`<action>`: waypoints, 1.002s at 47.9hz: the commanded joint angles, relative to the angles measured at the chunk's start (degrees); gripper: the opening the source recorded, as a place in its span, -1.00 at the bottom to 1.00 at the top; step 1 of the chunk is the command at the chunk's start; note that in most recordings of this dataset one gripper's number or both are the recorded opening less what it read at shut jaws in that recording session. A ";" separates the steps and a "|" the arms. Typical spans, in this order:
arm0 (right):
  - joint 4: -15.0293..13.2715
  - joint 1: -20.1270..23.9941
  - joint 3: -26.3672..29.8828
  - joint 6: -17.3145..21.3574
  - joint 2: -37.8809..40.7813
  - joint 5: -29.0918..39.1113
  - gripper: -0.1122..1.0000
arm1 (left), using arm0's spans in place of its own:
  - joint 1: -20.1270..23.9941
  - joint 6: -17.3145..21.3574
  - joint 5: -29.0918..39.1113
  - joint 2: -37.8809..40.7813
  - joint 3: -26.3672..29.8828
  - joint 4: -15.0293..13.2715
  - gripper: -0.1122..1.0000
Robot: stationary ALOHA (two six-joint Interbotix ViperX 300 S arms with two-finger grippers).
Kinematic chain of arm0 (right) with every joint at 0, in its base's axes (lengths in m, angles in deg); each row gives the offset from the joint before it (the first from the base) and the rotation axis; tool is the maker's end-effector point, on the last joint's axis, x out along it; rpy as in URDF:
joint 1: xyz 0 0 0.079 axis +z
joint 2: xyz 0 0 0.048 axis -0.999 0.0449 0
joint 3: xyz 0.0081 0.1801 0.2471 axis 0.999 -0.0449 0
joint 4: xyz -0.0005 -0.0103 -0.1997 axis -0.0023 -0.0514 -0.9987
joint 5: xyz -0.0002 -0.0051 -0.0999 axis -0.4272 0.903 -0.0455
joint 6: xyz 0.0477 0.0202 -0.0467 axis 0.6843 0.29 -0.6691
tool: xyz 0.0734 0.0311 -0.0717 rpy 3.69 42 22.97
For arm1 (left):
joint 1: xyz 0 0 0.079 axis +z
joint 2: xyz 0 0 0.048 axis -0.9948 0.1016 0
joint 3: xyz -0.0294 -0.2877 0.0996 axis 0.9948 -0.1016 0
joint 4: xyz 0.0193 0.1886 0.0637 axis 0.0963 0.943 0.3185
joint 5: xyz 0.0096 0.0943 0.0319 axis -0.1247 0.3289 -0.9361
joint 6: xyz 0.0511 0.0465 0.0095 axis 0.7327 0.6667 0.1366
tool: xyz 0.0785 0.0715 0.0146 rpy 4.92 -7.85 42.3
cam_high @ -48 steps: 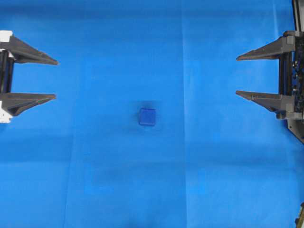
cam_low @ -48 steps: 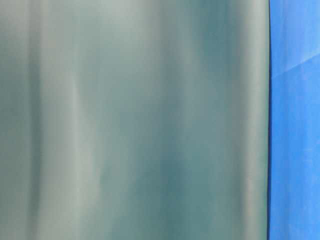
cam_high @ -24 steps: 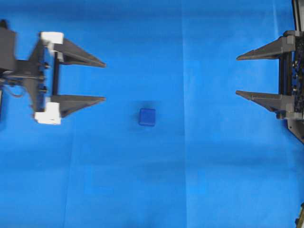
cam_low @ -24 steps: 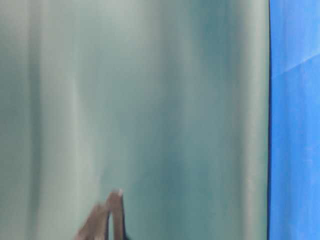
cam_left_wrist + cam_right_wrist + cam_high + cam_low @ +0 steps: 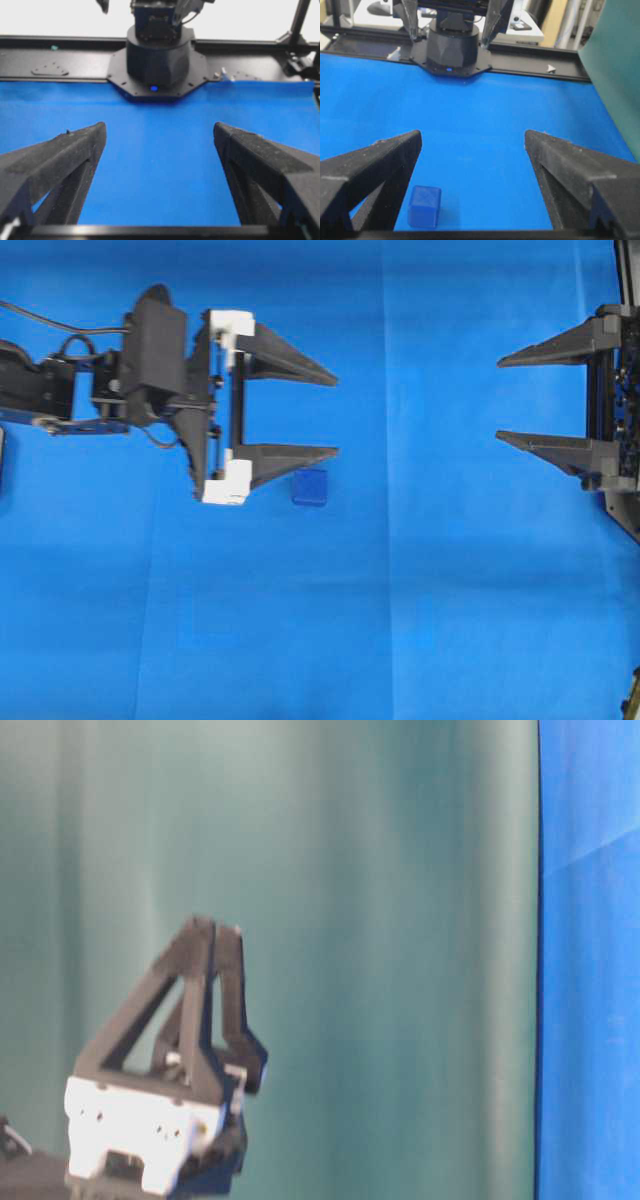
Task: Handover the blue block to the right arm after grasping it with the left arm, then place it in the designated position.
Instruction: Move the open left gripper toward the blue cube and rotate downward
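Blue cloth (image 5: 420,590) covers the table, teal backdrop (image 5: 380,920) behind.

Right arm (image 5: 610,405) cut by frame edge

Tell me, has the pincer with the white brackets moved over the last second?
Yes. In the overhead view the left pincer has travelled rightward across the blue cloth; its lower finger now reaches beside the unmoved blue block.

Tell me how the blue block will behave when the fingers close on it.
The blue block looks like a rigid cube with flat faces, so it should sit still, not roll. Being small, it is probably light and could skid on the smooth blue cloth if nudged off-centre. Its rounded edges may let it twist in a corner grip.
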 commanded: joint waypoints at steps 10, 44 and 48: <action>0.18 -0.09 1.58 0.00 0.09 -0.26 0.95 | -0.09 -0.18 1.93 2.20 4.57 0.09 0.85; -0.18 -0.18 1.67 -0.18 0.00 0.88 0.95 | -0.09 -3.69 57.83 12.83 28.21 0.09 0.85; -0.18 -0.09 1.67 -0.26 0.00 0.97 0.95 | -0.09 -3.52 63.81 14.68 31.82 0.09 0.84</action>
